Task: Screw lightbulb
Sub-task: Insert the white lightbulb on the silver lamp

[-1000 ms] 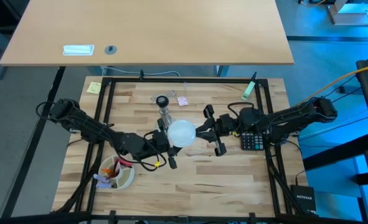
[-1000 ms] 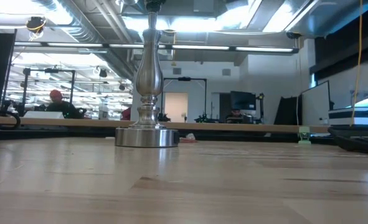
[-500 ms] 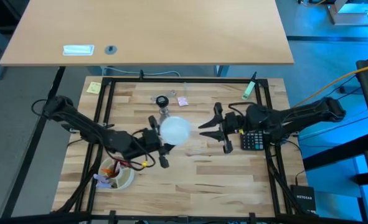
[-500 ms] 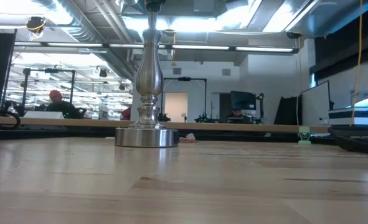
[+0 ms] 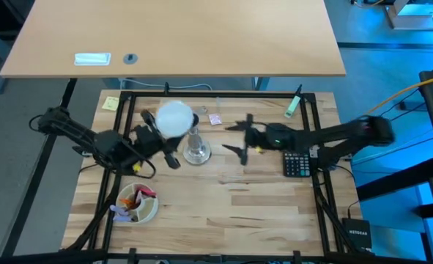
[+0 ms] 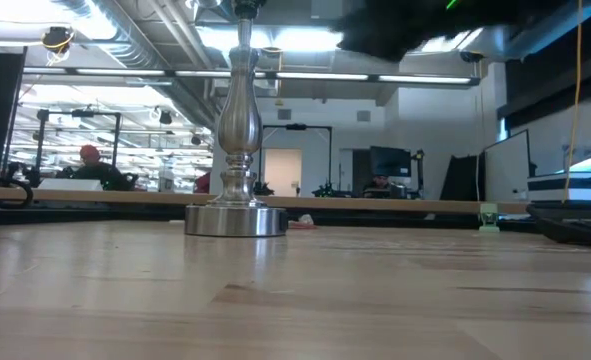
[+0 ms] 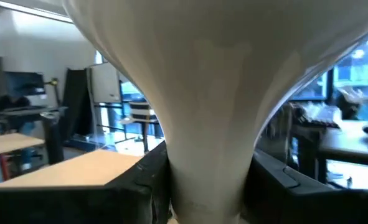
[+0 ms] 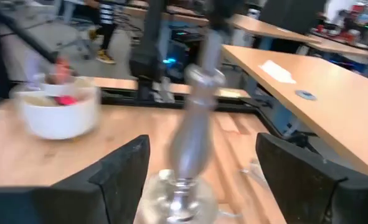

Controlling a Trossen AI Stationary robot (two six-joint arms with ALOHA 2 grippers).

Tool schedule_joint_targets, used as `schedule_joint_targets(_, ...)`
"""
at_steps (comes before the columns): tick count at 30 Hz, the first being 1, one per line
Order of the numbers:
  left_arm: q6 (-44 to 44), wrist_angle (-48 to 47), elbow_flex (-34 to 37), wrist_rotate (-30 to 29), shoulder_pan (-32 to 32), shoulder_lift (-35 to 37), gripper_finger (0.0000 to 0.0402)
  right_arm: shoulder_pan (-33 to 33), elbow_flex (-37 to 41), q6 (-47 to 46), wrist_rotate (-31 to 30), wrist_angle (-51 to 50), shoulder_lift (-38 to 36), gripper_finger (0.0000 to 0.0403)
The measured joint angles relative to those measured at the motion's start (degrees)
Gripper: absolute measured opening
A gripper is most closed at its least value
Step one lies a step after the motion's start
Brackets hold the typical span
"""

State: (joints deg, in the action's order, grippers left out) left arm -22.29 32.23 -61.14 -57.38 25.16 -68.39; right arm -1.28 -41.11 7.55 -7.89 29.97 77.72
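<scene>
Lightbulb [image 5: 174,118] in the high view is gripped at its neck by the left gripper [image 5: 156,139], just left of the silver stand [image 5: 195,151]; the right gripper [image 5: 238,138] stands spread wide, empty, right of the stand. Low view: stand upright on the table [image 6: 375,300]. Left wrist view: fingers [image 7: 277,186] clamp the bulb's narrow neck.

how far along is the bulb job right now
Done so far: the left gripper has the lightbulb clamped by its narrow neck, lifted clear of the table. In hand: the bulb sits off to one side of the silver stand, not over its socket, while the open right gripper faces the stand from the other side. Left: align the bulb base on the socket and screw it in.
</scene>
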Motion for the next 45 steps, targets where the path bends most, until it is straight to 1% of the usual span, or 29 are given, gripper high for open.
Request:
schedule_joint_targets(3,-2.6,-0.1,0.0,-1.6,-1.0,1.1,0.0138,-3.8,-1.8,-1.3,4.2,7.8,9.5,0.03)
schedule_joint_targets(6,-5.1,-0.4,0.0,-3.3,-2.1,1.3,0.0138,-5.7,-6.2,-3.5,9.2,13.2,17.6,0.03)
schedule_joint_targets(10,-6.9,-0.4,0.0,-3.8,-2.9,1.3,0.0138,-6.7,-12.4,-4.2,14.5,13.4,26.0,0.0301)
schedule_joint_targets(13,-7.8,-0.4,0.0,-4.5,-2.9,1.3,0.0138,-7.1,-16.1,-4.1,16.5,13.6,29.1,0.0301)
schedule_joint_targets(18,-8.2,-0.4,0.0,-5.9,-2.9,1.3,0.0138,-7.1,-20.2,-4.1,16.5,13.6,31.6,0.0301)
schedule_joint_targets(23,-6.7,-0.8,0.0,-5.1,-2.9,2.0,0.0138,-7.0,-23.1,-3.9,16.5,13.9,33.2,0.0295)
schedule_joint_targets(25,-5.3,-2.4,0.1,-2.6,-2.9,3.4,0.0138,-7.0,-23.2,-4.1,16.5,13.4,33.3,0.0281)
schedule_joint_targets(28,-1.6,-5.7,0.6,0.7,-2.6,5.6,0.0138,-7.0,-23.2,-4.4,16.5,13.7,33.2,0.0251)
schedule_joint_targets(32,0.1,-6.6,3.4,1.0,-3.6,6.3,0.0138,-7.0,-23.2,-4.6,16.2,13.5,33.2,0.0208)
schedule_joint_targets(37,0.7,-6.0,3.9,0.8,-3.6,6.6,0.0138,-6.5,-23.2,-4.7,16.1,13.4,33.2,0.0142)
schedule_joint_targets(42,2.8,-8.3,4.0,0.2,-3.5,6.5,0.0138,-6.1,-23.2,-4.0,16.5,13.5,33.1,0.0141)
schedule_joint_targets(45,4.8,-8.6,4.0,-0.5,-4.0,5.7,0.0138,-5.0,-23.4,-3.5,15.0,13.6,33.1,0.0141)
